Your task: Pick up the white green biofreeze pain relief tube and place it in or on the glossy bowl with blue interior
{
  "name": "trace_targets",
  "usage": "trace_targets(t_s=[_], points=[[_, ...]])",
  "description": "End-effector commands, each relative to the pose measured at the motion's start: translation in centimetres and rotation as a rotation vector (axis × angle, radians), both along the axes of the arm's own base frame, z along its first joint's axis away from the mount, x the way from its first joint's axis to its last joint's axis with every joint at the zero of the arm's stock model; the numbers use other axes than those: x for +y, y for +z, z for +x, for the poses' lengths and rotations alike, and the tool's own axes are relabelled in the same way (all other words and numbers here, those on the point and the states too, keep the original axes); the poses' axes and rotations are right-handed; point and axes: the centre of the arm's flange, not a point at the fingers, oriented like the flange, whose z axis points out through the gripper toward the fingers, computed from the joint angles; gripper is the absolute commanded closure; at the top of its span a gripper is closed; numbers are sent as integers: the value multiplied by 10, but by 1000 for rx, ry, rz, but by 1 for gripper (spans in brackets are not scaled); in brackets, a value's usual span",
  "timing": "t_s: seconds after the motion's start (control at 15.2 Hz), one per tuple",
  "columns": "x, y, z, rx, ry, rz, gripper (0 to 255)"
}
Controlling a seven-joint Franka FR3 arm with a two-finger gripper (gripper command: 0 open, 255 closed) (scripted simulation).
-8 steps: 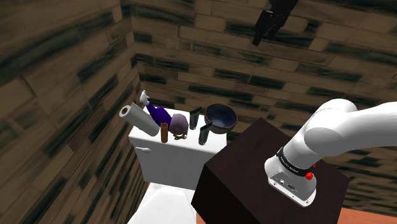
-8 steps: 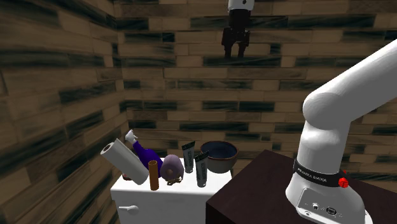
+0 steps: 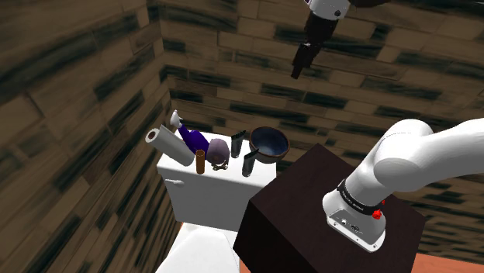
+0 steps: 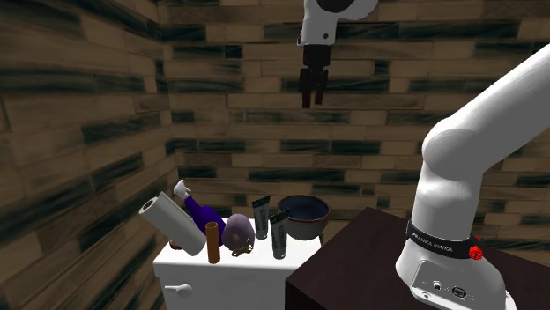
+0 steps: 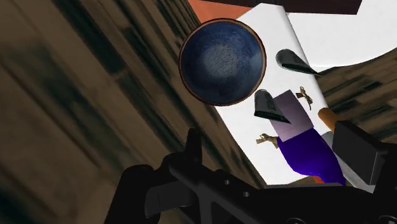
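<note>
Two dark grey tubes stand upright on a white cabinet [image 3: 205, 194]: one tube [image 3: 236, 143] [image 4: 261, 218] [image 5: 294, 60] sits next to the bowl, the other tube [image 3: 249, 161] [image 4: 278, 233] [image 5: 267, 105] nearer the cabinet's front edge. I cannot tell which is the Biofreeze tube. The glossy bowl [image 3: 268, 143] [image 4: 302, 211] [image 5: 221, 60] has a dark rim and a blue inside, and it stands beside the tubes. My gripper [image 3: 295, 74] [image 4: 309, 99] [image 5: 273, 143] hangs high above the bowl, open and holding nothing.
On the cabinet also stand a tilted paper roll [image 3: 168, 145] [image 4: 169, 222], a purple bottle [image 3: 194, 139] [image 4: 204, 214], a brown cylinder [image 3: 200, 161] [image 4: 212, 241] and a lilac round thing [image 3: 219, 151] [image 4: 238, 231]. The dark stand [image 3: 310, 217] adjoins it. Wood-plank walls close the corner.
The gripper has come lower and shifted left in both outside views, nearer the space above the bowl. Nothing on the cabinet has moved.
</note>
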Motion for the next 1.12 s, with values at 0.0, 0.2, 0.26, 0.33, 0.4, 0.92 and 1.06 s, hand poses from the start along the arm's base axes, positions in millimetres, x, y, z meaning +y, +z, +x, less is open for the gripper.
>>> trace_targets(t_s=[0.0, 0.2, 0.26, 0.33, 0.4, 0.92, 1.06], points=[[8, -24, 8, 16, 77, -2, 0], [20, -61, 18, 42, 189, -5, 0], [24, -73, 21, 50, 226, -6, 0], [28, -86, 24, 59, 264, -7, 0], [33, -98, 26, 67, 301, -8, 0], [69, -198, 37, 135, 599, -17, 0], [79, -223, 36, 152, 673, -19, 0]])
